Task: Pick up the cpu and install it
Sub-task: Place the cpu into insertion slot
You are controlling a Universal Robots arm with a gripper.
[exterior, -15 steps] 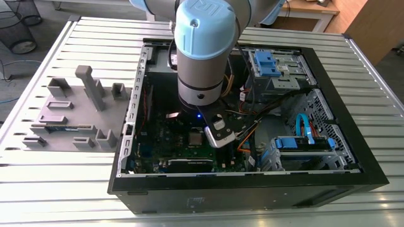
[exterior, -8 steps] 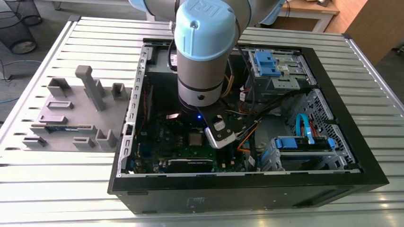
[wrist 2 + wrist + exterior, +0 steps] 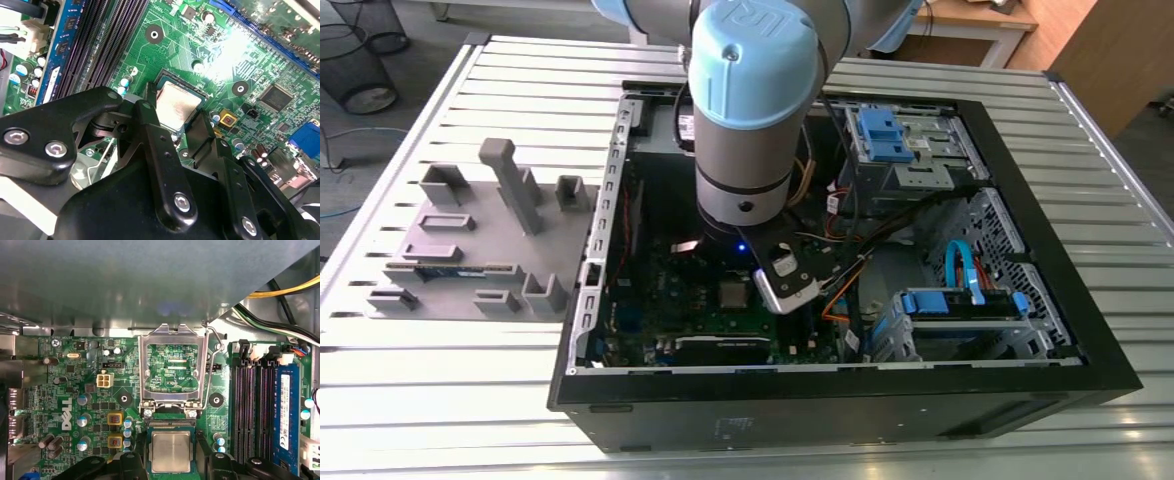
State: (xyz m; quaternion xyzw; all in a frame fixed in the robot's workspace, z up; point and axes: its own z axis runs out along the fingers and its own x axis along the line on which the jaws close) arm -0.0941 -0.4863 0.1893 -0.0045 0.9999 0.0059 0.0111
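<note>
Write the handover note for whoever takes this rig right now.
Gripper: down inside the PC case, straddling the cpu; whether it grips cannot be told.
Cpu: lies flat in the socket on the motherboard.
Done: cpu is in place at the socket.
Left: the retention frame stands flipped open, so nothing clamps the cpu yet.

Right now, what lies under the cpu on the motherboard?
The cpu sits inside the dark socket frame on the green motherboard. Whatever lies directly beneath it, such as the socket's contacts, is covered by the chip itself.
</note>
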